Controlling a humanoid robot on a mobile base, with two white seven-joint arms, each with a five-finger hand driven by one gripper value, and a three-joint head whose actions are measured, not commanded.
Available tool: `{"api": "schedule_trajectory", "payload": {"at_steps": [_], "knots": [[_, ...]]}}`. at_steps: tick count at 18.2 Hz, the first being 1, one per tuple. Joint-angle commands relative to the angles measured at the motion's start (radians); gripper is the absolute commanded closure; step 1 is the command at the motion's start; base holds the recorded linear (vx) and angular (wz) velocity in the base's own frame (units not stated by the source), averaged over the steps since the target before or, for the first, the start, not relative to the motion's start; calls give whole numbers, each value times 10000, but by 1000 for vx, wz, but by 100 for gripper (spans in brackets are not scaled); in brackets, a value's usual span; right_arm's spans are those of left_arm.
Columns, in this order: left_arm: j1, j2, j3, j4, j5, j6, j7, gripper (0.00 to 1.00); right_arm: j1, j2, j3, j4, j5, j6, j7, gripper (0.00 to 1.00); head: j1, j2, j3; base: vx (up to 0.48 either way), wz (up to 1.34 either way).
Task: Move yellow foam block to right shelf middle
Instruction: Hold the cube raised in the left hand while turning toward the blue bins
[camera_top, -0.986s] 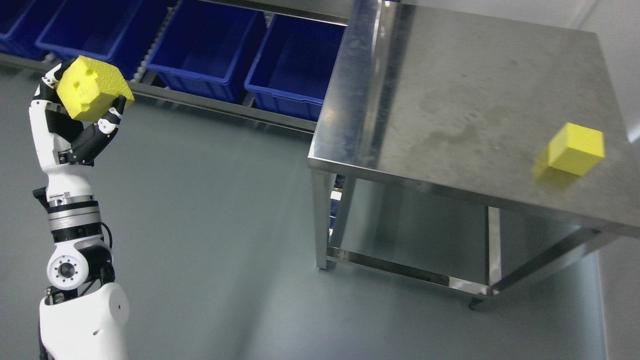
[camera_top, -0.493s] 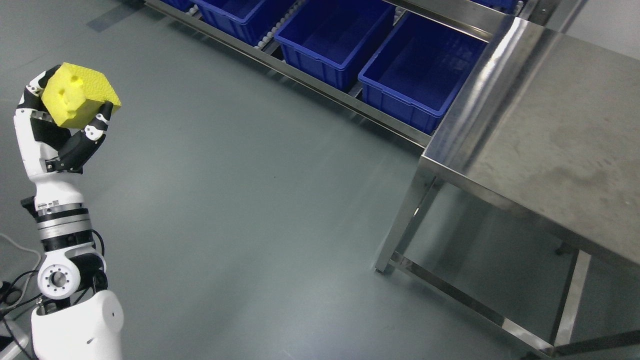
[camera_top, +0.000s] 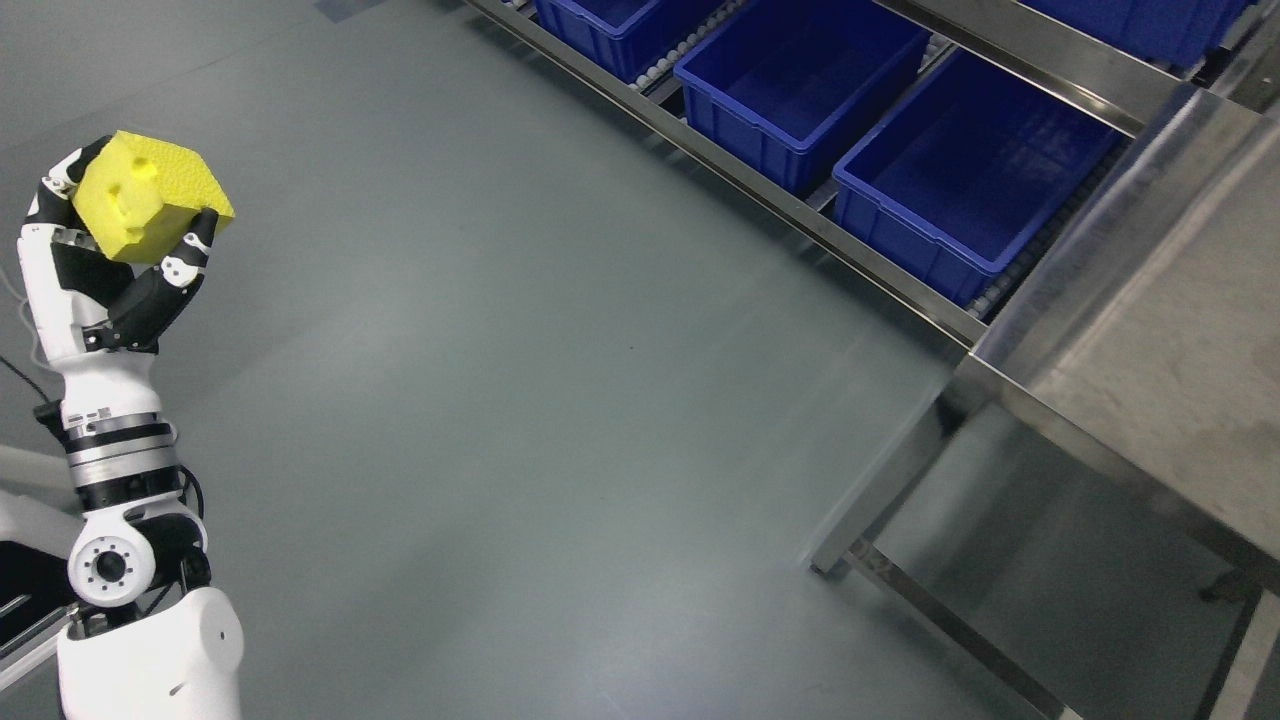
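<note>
My left hand (camera_top: 110, 245) is raised at the far left of the head view and is shut on a yellow foam block (camera_top: 145, 195), held in the air above the grey floor. The block has small holes in its near face. The fingers wrap it from behind and below. My right arm is out of view. A low rack (camera_top: 800, 215) with blue bins runs along the top of the picture, far to the right of the block.
Several blue bins (camera_top: 965, 175) sit in the rack on rollers. A steel table (camera_top: 1150, 350) fills the right edge, its leg (camera_top: 880, 490) reaching the floor. Open grey floor (camera_top: 520, 400) lies between my arm and the table. Cables show at the lower left.
The camera has swung left: table and bins slid right, and the second yellow block on the table left the picture. My left hand keeps the same hold on the block.
</note>
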Motion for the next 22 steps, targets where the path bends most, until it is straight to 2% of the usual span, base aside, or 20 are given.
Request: {"api": "schedule_trajectory", "payload": {"at_steps": [1, 11, 22], "knots": [[220, 160, 25, -77, 8, -24, -12, 69, -16, -175, 0, -175, 0, 8, 7, 0, 0, 0, 0, 75, 404], [343, 160, -6, -62, 8, -24, -104, 69, -16, -175, 0, -175, 0, 8, 7, 0, 0, -1, 0, 156, 511], [496, 160, -742, -62, -7, 22, -165, 69, -16, -175, 0, -175, 0, 8, 7, 0, 1, -1, 0, 305, 119]]}}
